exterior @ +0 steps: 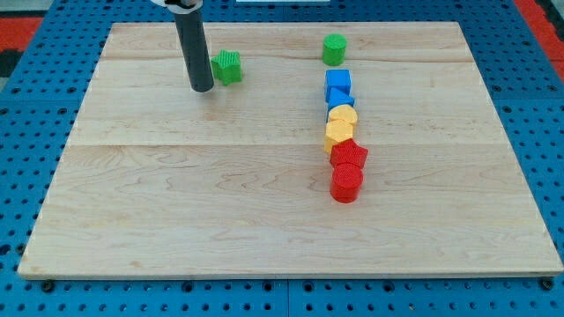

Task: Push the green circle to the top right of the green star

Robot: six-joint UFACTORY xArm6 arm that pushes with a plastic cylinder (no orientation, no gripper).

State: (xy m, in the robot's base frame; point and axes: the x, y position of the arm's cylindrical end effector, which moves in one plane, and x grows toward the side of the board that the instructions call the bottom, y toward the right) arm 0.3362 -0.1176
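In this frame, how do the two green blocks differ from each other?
Shape: the green star has a jagged, pointed outline, while the green circle is a smooth round cylinder.
Place: the green star sits toward the view's top left, with my tip close on its left; the green circle sits further right and slightly higher, just above the column of blue, yellow and red blocks, far from my tip.
Shared: same green colour, both lying on the wooden board.
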